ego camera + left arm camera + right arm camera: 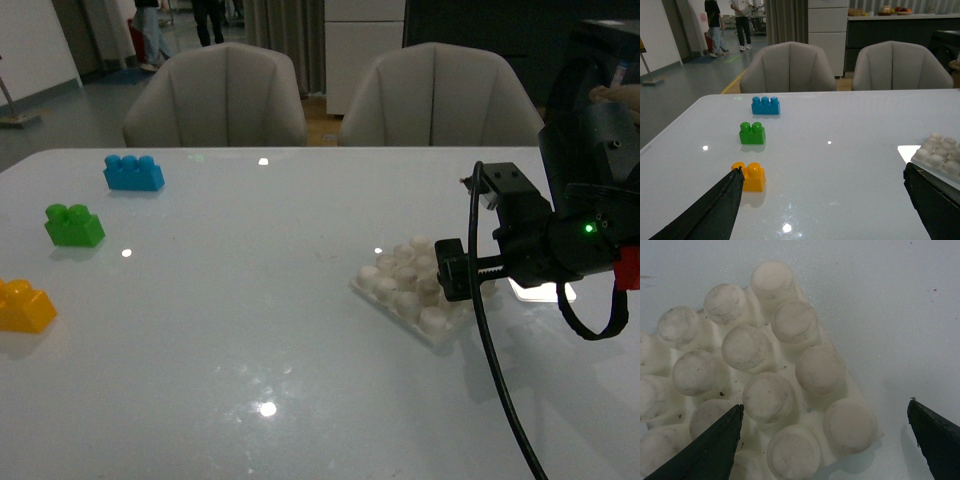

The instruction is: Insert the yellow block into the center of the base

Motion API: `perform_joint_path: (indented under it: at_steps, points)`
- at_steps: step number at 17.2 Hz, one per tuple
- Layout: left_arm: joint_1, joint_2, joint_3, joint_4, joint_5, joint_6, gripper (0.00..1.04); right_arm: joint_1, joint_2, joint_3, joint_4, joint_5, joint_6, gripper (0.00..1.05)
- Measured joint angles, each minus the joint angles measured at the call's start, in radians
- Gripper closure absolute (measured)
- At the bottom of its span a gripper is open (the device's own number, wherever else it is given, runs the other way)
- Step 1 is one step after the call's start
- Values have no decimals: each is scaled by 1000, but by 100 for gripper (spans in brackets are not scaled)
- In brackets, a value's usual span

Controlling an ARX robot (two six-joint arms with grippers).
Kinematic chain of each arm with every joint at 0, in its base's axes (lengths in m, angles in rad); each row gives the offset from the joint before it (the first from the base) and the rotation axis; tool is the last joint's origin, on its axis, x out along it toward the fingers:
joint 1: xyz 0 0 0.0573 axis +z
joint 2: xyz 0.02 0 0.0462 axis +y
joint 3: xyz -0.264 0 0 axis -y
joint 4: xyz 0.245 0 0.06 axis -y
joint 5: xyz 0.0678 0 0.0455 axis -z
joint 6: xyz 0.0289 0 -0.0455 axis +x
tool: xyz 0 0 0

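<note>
Right hand (825, 405): released, its 2 dark fingers spread wide and holding nothing; it hangs low over one corner of the base, 1 finger above the studs, the other above bare surface. Contact cannot be told.
Left hand (822, 172): released and empty, fingers wide apart, above the surface on the robot's left; only its own wrist view shows it.
Yellow block (22, 305): upright on the surface at the far left, 2 studs up, well apart from the base. In the left wrist view 1 fingertip overlaps its edge.
Base (405, 290): white studded square, 4 by 4, flat on the surface right of the middle, turned corner-on to the robot.
Green brick (73, 225): just beyond the yellow block, 2 studs.
Blue brick (133, 172): beyond the green one, 3 studs; the 3 bricks form a row.
White patch (545, 292): bright rectangle beside the base, partly hidden by the right arm.
Surface (250, 330): pale, glossy, with light spots.
Chairs (215, 95): 2, pale, at the far edge.
</note>
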Motion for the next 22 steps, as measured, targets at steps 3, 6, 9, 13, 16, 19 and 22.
perform_joint_path:
  at_steps: [3, 6, 9, 13, 16, 19, 22]
  points:
    - [0, 0, 0, 0, 0, 0, 7, -1, 24, 21, 14, -26, 0, 6]
    - [0, 0, 0, 0, 0, 0, 7, 2, 43, 39, 37, -50, 3, 6]
    - [0, 0, 0, 0, 0, 0, 7, 28, 58, 43, 69, -69, 27, 6]
    - [0, 0, 0, 0, 0, 0, 7, 63, 69, 39, 87, -66, 85, 6]
    - [0, 0, 0, 0, 0, 0, 7, 92, 69, 22, 107, -61, 110, 6]
    - [0, 0, 0, 0, 0, 0, 7, 137, 69, 25, 106, -47, 140, 6]
    - [0, 0, 0, 0, 0, 0, 7, 205, 76, 54, 87, -45, 184, 6]
